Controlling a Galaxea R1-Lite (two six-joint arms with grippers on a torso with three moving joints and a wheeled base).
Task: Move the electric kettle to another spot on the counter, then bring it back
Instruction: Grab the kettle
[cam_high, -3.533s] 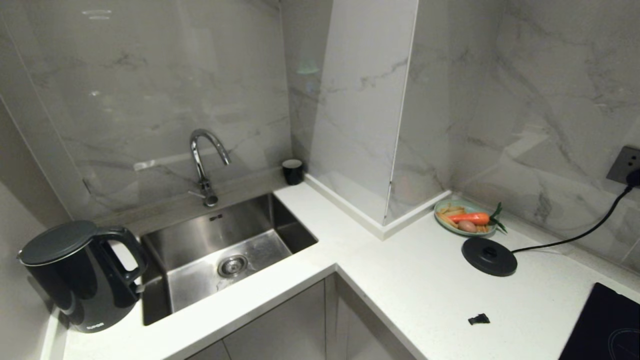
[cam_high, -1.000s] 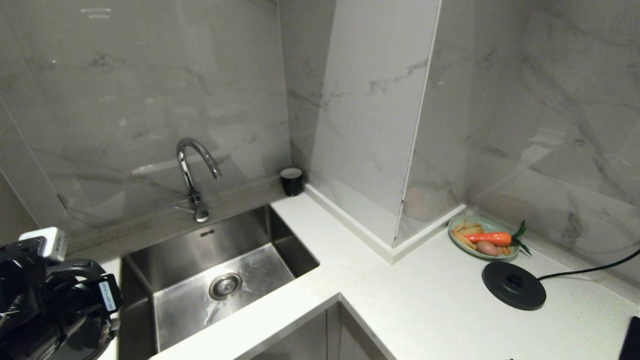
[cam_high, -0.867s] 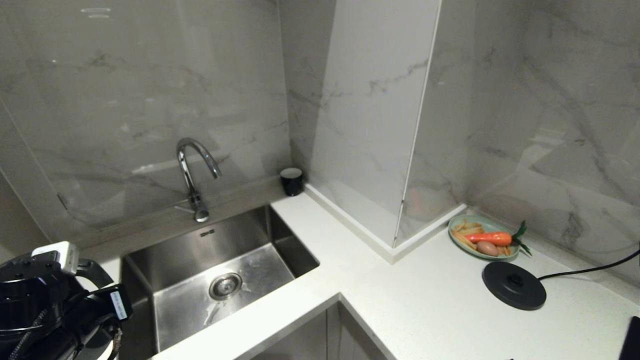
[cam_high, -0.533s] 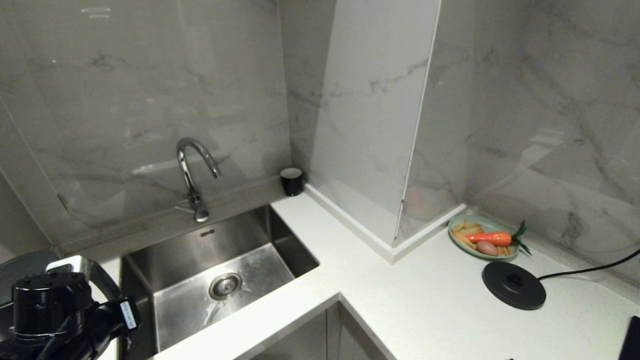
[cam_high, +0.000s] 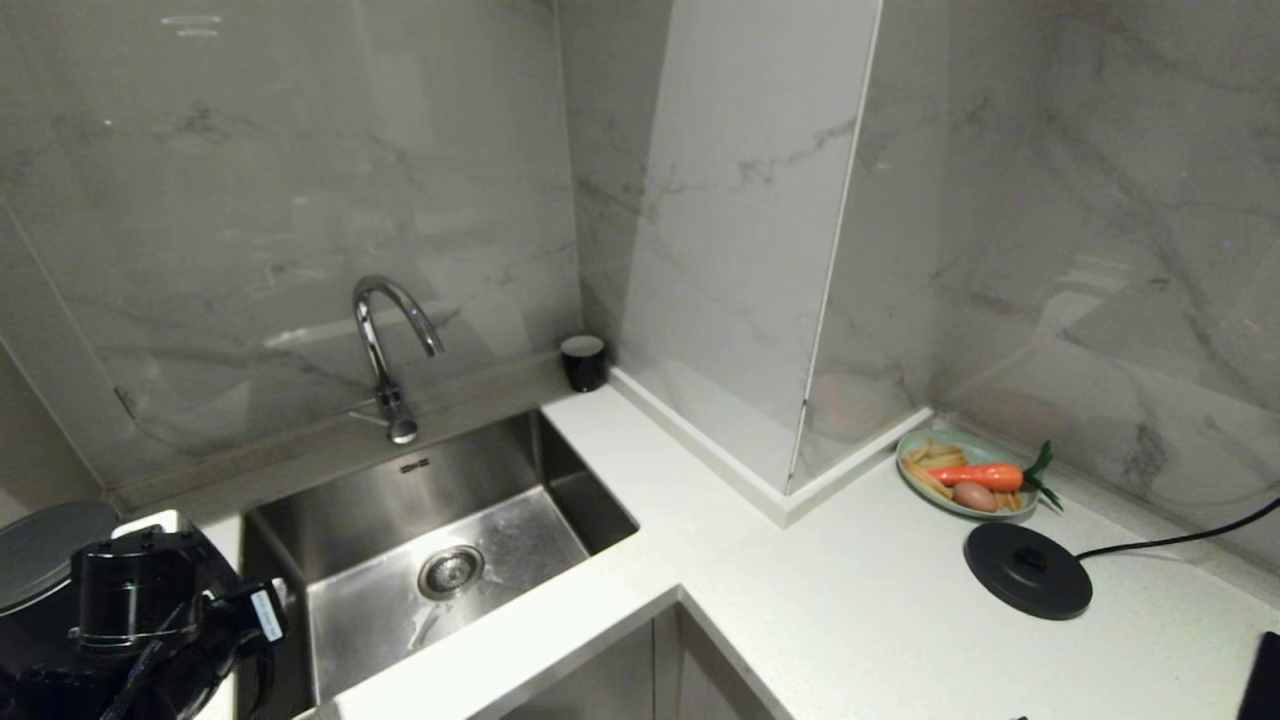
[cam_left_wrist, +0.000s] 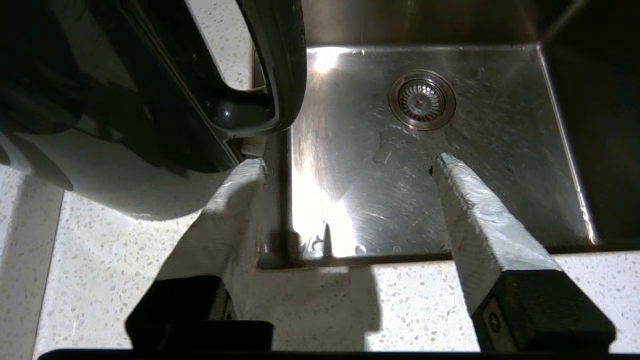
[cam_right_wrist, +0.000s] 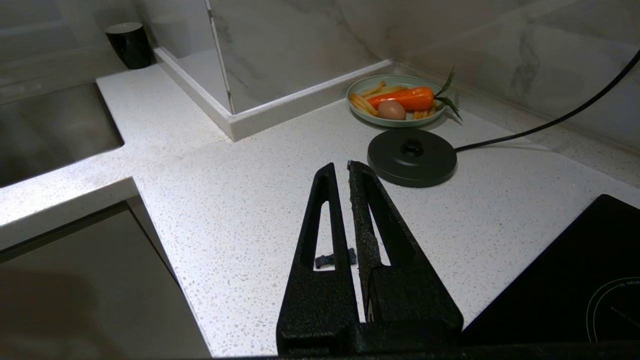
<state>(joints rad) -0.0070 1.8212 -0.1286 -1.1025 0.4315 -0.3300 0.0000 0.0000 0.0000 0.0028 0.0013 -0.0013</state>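
My left gripper (cam_left_wrist: 345, 165) stands with fingers apart beside the electric kettle (cam_left_wrist: 150, 90), its handle (cam_left_wrist: 280, 65) just ahead of one fingertip, not yet between them. The kettle stands on the counter (cam_left_wrist: 100, 270) left of the sink (cam_high: 440, 540). I judge this the approach to a grasp: next, close round the handle. My right gripper (cam_right_wrist: 347, 167) idles, fingers together. Farther off: faucet (cam_high: 385, 340), black cup (cam_high: 584, 362), plate of vegetables (cam_high: 965, 472), base disc (cam_high: 1028, 572).
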